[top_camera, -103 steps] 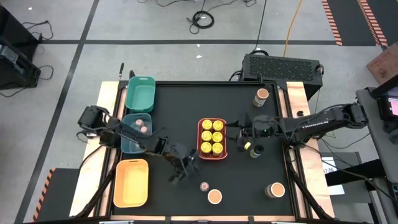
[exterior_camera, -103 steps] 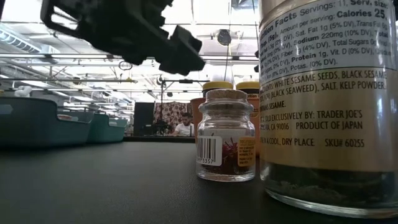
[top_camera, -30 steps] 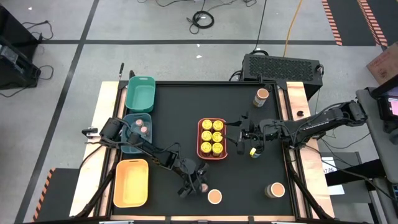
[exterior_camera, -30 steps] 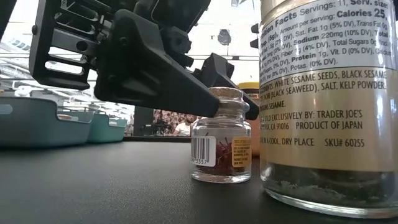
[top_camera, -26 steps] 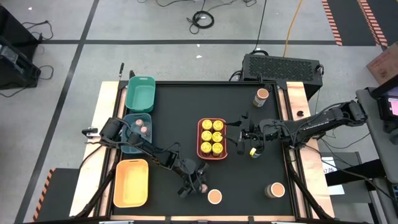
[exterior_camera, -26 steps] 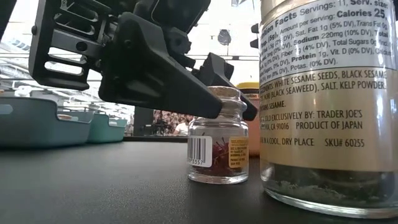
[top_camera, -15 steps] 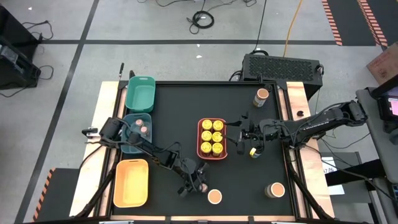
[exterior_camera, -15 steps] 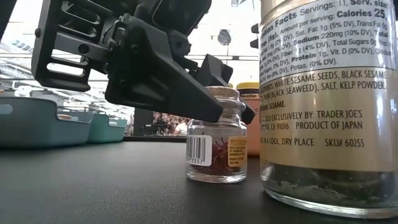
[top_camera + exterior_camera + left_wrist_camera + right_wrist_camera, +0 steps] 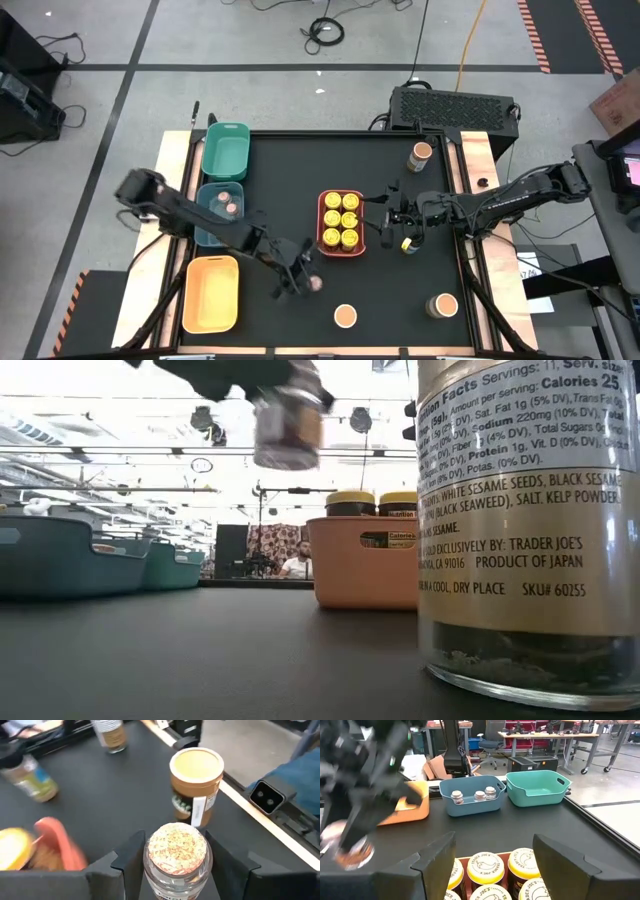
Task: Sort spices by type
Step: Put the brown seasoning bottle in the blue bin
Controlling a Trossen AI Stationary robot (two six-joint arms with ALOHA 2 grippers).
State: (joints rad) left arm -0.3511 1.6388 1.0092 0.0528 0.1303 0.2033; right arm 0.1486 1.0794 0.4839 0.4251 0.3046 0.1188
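Left pincer (image 9: 308, 281) clamped on cork jar (image 9: 176, 851), upright, lifted clear of desk (image 9: 400, 300). Blue tray (image 9: 203, 232) with matching jars lies up-left, left arm nearer. Right pincer (image 9: 392, 226) wide, empty, beside coral tray (image 9: 321, 222).

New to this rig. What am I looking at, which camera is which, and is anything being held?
Two dark robot arms work at a black table, sorting spice jars into plastic trays. One camera looks straight down, one sits at table height, and one rides on each wrist.

The left gripper is shut on a small cork-topped glass jar, lifted off the table. The right gripper hangs open beside the coral tray of yellow-lidded jars.

Also there: an empty green tray, a blue tray with small jars, a yellow-orange tray, and loose tan-lidded jars.
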